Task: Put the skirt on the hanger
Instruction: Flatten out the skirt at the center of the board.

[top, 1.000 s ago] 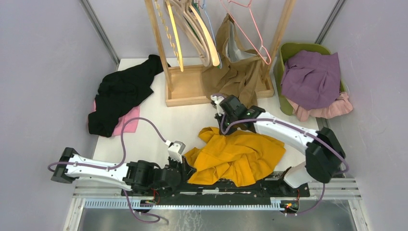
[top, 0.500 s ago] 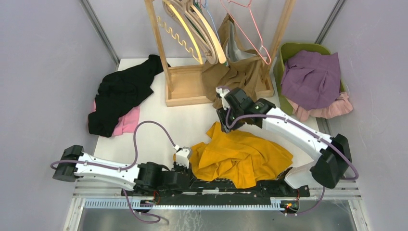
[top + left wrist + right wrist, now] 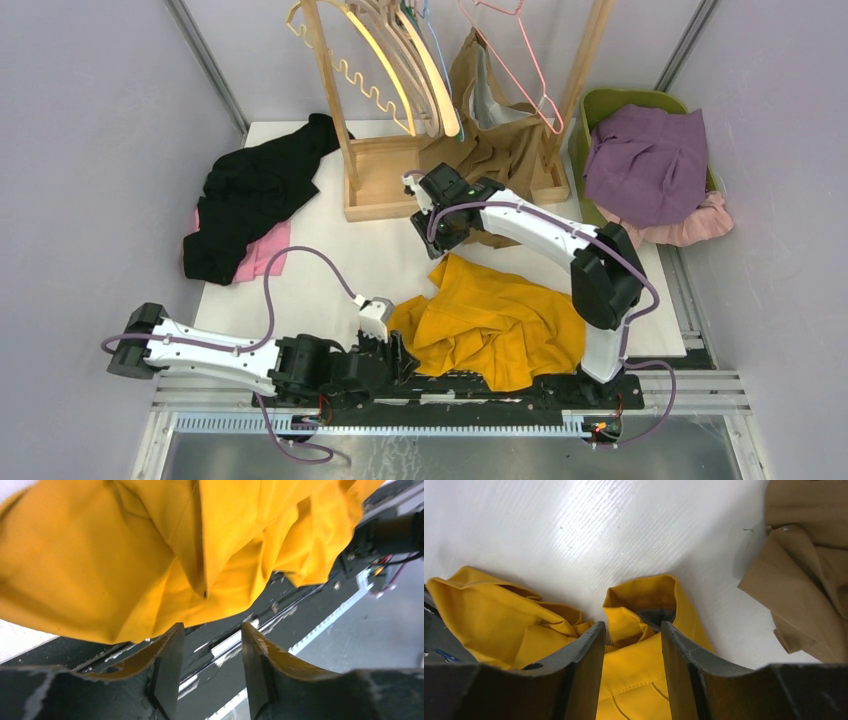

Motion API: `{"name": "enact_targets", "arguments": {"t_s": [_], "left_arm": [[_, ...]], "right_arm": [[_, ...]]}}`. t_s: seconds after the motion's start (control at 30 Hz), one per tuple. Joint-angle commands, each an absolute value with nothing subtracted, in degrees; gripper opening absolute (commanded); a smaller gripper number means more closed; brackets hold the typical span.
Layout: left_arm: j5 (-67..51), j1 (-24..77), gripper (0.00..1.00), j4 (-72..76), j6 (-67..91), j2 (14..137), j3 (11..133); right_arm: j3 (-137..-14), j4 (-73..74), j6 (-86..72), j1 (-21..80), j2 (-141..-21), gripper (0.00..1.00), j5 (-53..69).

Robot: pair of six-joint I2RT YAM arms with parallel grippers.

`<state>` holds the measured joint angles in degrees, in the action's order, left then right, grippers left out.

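The yellow skirt [image 3: 490,325] lies crumpled on the white table near the front edge. My left gripper [image 3: 398,350] is open at the skirt's left lower edge. In the left wrist view the skirt [image 3: 150,550] hangs just above the left gripper [image 3: 210,635], with nothing between the jaws. My right gripper [image 3: 443,240] is open just above the skirt's top corner. In the right wrist view the skirt [image 3: 634,680] lies under the spread right gripper [image 3: 633,630]. Wooden hangers [image 3: 400,60] and a pink wire hanger [image 3: 520,60] hang on the wooden rack [image 3: 385,180].
A brown garment [image 3: 500,150] drapes over the rack base and shows in the right wrist view [image 3: 809,580]. A black garment [image 3: 255,190] over a pink cloth [image 3: 262,255] lies at the left. A green basket [image 3: 600,105] holds purple clothes [image 3: 650,160] at the right.
My right gripper has moved left and toward the rack, staying over the skirt's top corner. The left arm shifted slightly along the skirt's edge. The wooden hangers have swung.
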<state>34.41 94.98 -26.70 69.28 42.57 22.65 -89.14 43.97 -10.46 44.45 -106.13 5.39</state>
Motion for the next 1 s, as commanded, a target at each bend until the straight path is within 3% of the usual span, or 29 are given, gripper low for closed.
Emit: {"name": "enact_targets", "arguments": {"t_s": [0.0,0.1,0.6,0.7,0.87,0.97], "left_arm": [[43.30,95.14,0.58,-26.09,67.07,40.46,26.08],[44.13,94.49,0.67,-24.07,65.28,39.96,25.59],[28.25,78.78,0.69,-5.57,54.60,51.72,22.86],[25.79,77.51,0.63,-2.61,52.69,54.81,23.43],[22.36,77.46,0.30,0.21,52.45,57.11,23.33],[20.56,77.46,0.24,0.22,53.73,56.08,21.90]], "right_arm": [[-91.69,42.06,-8.88,44.08,-107.72,0.50,5.28],[-90.80,41.35,-9.27,43.75,-107.97,0.50,5.63],[-87.46,39.84,-9.85,40.26,-106.01,0.50,7.81],[-88.21,40.69,-9.23,39.78,-106.74,0.51,8.86],[-89.57,42.47,-8.48,39.30,-108.62,0.51,11.04],[-89.97,43.18,-8.36,39.29,-109.66,0.51,12.50]]}}
